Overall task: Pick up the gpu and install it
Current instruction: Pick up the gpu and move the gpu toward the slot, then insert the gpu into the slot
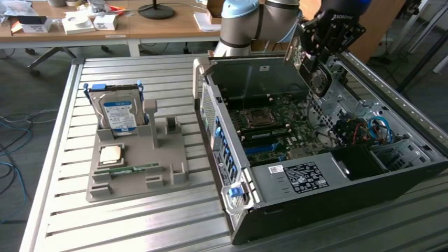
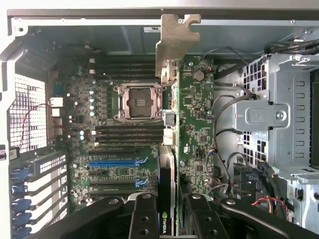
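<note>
Exterior view: a slatted metal table (image 1: 140,226) carries an open computer case (image 1: 336,210) on the exterior view's right. On its left is a grey tray (image 1: 133,184) with a hard drive (image 1: 119,113), a chip (image 1: 112,154) and a memory strip (image 1: 126,169). Behind are wooden desks (image 1: 168,29) with boxes and a lamp base (image 1: 155,10), and cables (image 1: 10,126) lie on the floor. The gripper (image 1: 323,50) pinches the gpu (image 1: 315,73), which is off the table, edge-on over the case's far end, with its silver bracket (image 2: 177,35) toward the case wall and the motherboard (image 2: 119,129) beneath.

Case (image 1: 350,210) open above; drive cage (image 2: 271,117) perhaps beside gpu (image 2: 194,139)
</note>
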Controlling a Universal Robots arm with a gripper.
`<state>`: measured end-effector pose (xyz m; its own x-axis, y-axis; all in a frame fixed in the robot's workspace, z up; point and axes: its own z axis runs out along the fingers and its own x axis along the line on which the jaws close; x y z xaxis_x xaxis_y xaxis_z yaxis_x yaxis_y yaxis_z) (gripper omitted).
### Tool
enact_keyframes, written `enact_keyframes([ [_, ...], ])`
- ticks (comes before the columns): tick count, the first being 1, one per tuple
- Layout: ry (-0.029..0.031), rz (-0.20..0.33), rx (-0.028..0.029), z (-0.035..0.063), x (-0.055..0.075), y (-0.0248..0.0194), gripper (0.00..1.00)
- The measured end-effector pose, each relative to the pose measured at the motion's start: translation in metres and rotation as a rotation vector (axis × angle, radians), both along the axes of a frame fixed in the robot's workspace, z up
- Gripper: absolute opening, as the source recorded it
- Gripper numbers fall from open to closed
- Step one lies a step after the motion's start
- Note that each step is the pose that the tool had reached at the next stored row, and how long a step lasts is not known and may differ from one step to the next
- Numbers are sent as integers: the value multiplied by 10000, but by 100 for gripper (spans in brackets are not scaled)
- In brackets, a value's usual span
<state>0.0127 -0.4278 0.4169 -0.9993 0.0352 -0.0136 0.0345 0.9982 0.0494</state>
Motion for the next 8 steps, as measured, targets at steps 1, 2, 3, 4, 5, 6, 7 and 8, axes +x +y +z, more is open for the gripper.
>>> enact_keyframes([
  [1,0,0,0,0,0,0,27],
  [2,0,0,1,0,0,0,27],
  [3,0,0,1,0,0,0,27],
  [4,0,1,0,0,1,0,27],
  [5,0,0,0,0,1,0,27],
  [6,0,1,0,0,1,0,27],
  [7,0,0,0,0,1,0,27],
  [8,1,0,0,0,1,0,27],
])
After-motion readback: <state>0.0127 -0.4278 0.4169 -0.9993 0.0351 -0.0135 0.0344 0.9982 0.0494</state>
